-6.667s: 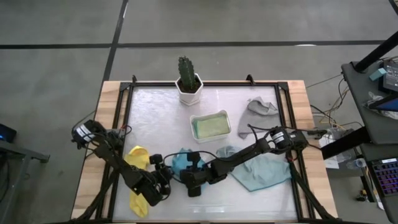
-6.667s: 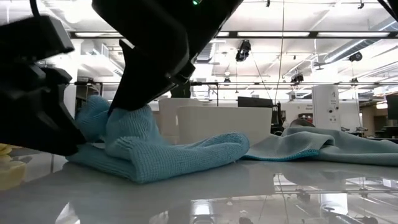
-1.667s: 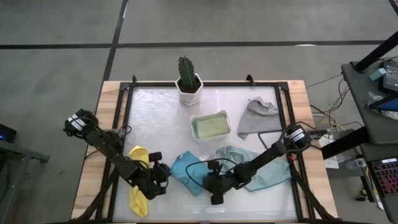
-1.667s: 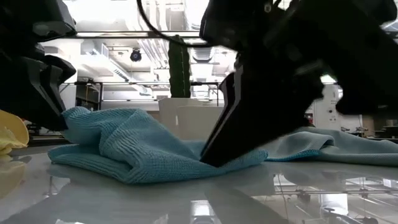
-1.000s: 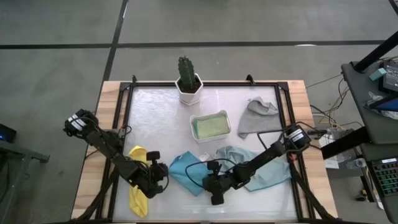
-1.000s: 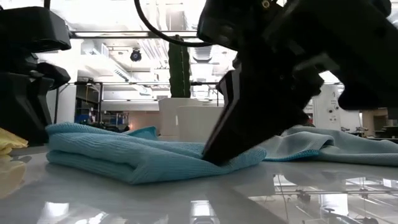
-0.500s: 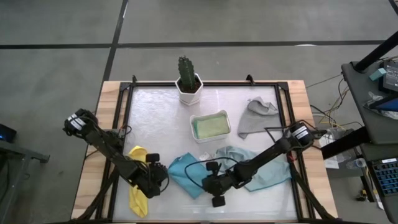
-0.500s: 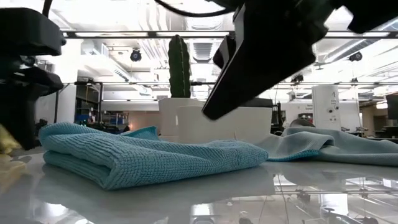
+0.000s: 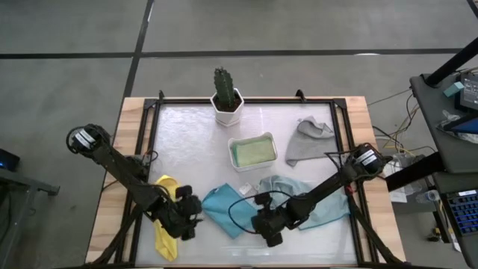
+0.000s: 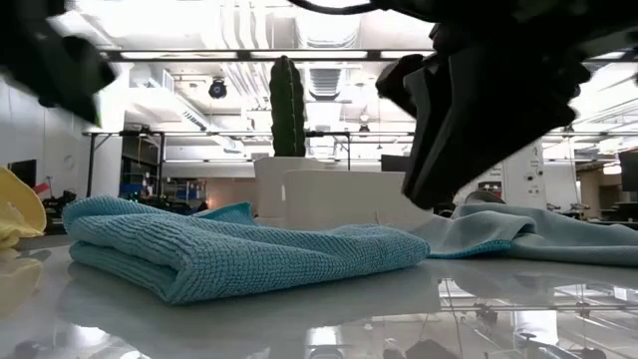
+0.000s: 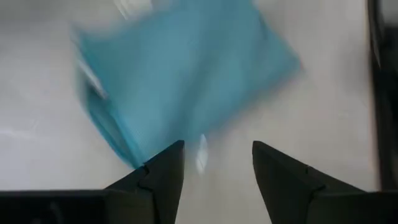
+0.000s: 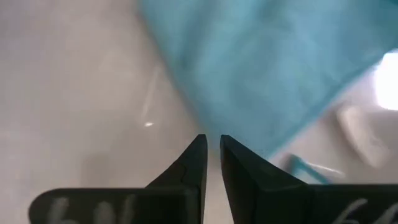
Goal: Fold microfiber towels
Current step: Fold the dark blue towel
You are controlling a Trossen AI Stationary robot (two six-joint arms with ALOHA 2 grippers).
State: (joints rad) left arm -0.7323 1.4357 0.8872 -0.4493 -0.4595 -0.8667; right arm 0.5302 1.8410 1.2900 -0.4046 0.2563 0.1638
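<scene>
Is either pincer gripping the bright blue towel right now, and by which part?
Neither. The left pincer is open with nothing between its fingers, just short of the folded blue towel. The right pincer is shut on nothing, clear of the cloth.

The glossy white table (image 9: 187, 142) carried a folded bright blue towel (image 9: 224, 209) between the left gripper (image 9: 188, 222) and the right gripper (image 9: 269, 224). A yellow towel (image 9: 166, 237) lay beside the left gripper; pale teal towel (image 9: 317, 209), grey towel (image 9: 306, 142), white tray (image 9: 252, 152) and potted cactus (image 9: 225, 97) sat beyond the right gripper.
</scene>
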